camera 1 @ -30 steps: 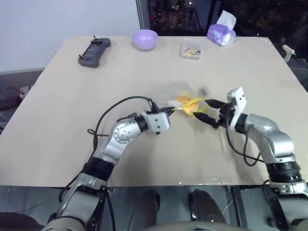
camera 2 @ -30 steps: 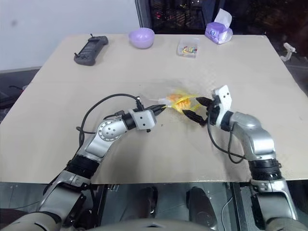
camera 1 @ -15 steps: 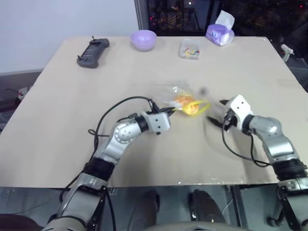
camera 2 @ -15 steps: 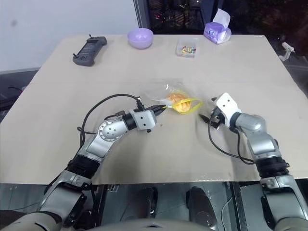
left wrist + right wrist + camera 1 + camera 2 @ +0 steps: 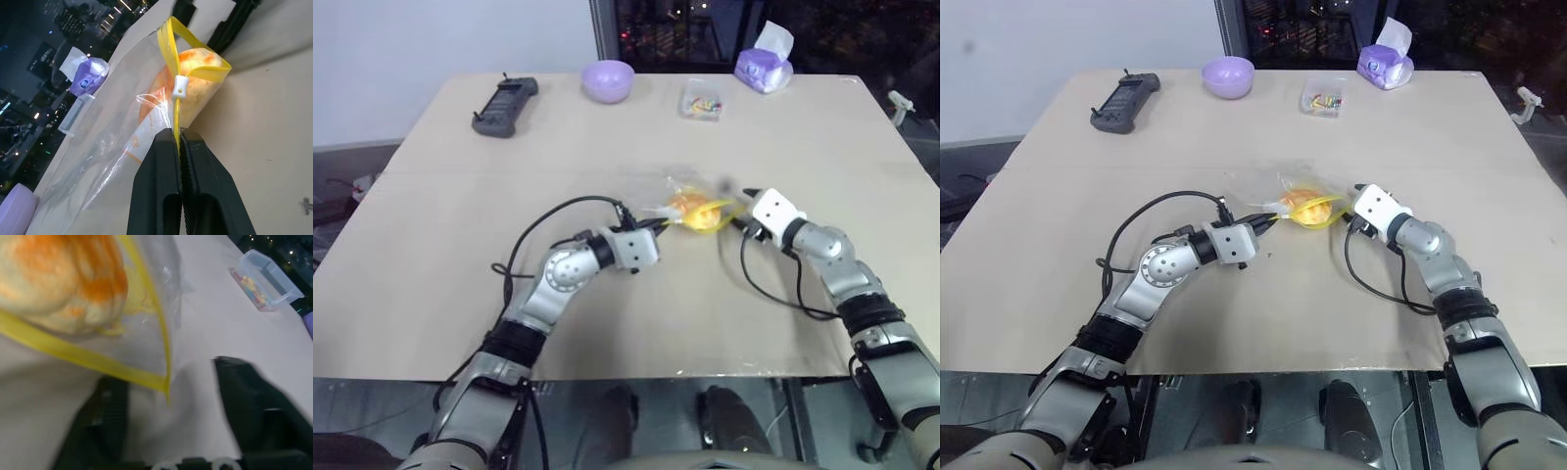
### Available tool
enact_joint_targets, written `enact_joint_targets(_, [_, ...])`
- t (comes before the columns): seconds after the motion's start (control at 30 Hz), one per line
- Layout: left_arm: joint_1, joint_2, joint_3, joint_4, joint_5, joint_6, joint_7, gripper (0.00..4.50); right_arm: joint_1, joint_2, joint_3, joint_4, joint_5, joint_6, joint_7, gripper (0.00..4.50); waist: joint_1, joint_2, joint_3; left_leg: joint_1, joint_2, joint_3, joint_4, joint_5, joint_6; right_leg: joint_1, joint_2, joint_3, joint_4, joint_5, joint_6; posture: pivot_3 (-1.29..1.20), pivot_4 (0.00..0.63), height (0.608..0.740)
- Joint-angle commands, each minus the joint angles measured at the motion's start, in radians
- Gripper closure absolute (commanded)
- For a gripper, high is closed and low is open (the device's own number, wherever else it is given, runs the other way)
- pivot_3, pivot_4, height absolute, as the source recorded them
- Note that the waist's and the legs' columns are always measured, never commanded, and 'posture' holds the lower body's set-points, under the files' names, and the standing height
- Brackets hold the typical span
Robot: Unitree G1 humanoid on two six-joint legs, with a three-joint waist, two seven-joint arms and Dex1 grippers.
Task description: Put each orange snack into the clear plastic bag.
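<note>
Centrally, left gripper (image 5: 179, 134) clamped tight on yellow seal of clear plastic bag (image 5: 677, 191); orange snack (image 5: 1307, 207) inside; right gripper (image 5: 168, 404) half open, straddling seal corner, gripping nothing.

- A large table (image 5: 460, 215) with a pale beige, matte top is seen across most of the head views.
- A plain white wall (image 5: 431, 39) is seen behind the table's far left part.
- A dark window (image 5: 705, 24) is set beside the wall, and small points of light are shown in its black glass.
- A dark upright frame (image 5: 599, 29) is placed between wall and window.
- Grey floor (image 5: 342, 166) is seen left of the table, with cables lying on it.
</note>
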Motion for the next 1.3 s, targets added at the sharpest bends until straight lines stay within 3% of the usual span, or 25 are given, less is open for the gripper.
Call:
enact_joint_targets(0.03, [0.004,0.007,0.02,-0.034,-0.003,-0.007,0.017,4.5,-0.032,0.001,-0.006,0.017,-0.002,-0.053,-0.011,3.72,0.0,0.0,0.0,0.0,0.0,0.0,0.0,0.0,0.0,0.0,0.0,0.0,0.0,0.0,0.0,0.0,0.15,0.74])
enact_joint_targets(0.1, [0.004,0.009,0.02,-0.033,-0.004,-0.007,0.018,4.5,-0.037,0.004,-0.009,0.025,-0.004,-0.063,-0.014,4.43,0.0,0.0,0.0,0.0,0.0,0.0,0.0,0.0,0.0,0.0,0.0,0.0,0.0,0.0,0.0,0.0,0.15,0.74])
enact_joint_targets(0.5, [-0.063,0.009,0.055,0.031,-0.004,0.013,0.073,4.5,-0.048,-0.035,-0.06,-0.085,0.013,-0.078,-0.041,4.43,0.0,0.0,0.0,0.0,0.0,0.0,0.0,0.0,0.0,0.0,0.0,0.0,0.001,0.0,0.0,0.0,0.15,0.74])
enact_joint_targets(0.87, [-0.402,0.019,0.141,0.252,-0.029,-0.005,0.158,4.5,-0.149,-0.193,-0.132,-0.278,0.027,0.026,0.033,4.43,0.001,0.0,0.001,-0.002,-0.001,-0.001,0.0,0.0,0.0,-0.001,0.0,-0.001,-0.001,0.0,0.0,0.0,0.15,0.74])
enact_joint_targets(1.1, [-0.381,0.011,0.117,0.264,-0.03,-0.035,0.142,4.5,-0.108,-0.209,-0.113,-0.365,0.059,0.118,0.115,4.43,-0.002,0.0,0.001,-0.002,-0.001,0.0,-0.001,0.0,0.0,-0.001,-0.001,0.0,-0.001,0.0,0.0,0.0,0.15,0.74])
enact_joint_targets(1.23, [-0.321,0.017,0.1,0.232,-0.027,-0.059,0.112,4.5,-0.028,-0.239,-0.083,-0.458,0.105,0.184,0.263,3.35,0.001,0.0,0.001,-0.002,-0.001,0.0,-0.001,0.0,0.0,-0.001,-0.001,0.0,-0.002,0.0,0.0,0.0,0.15,0.74])
enact_joint_targets(1.3, [-0.307,0.028,0.096,0.23,-0.021,-0.073,0.1,4.5,0.008,-0.267,-0.069,-0.514,0.121,0.211,0.333,2.39,0.002,0.0,0.001,-0.002,-0.001,0.0,-0.001,0.0,0.0,-0.001,-0.001,-0.001,-0.001,0.0,0.0,0.0,0.15,0.74])
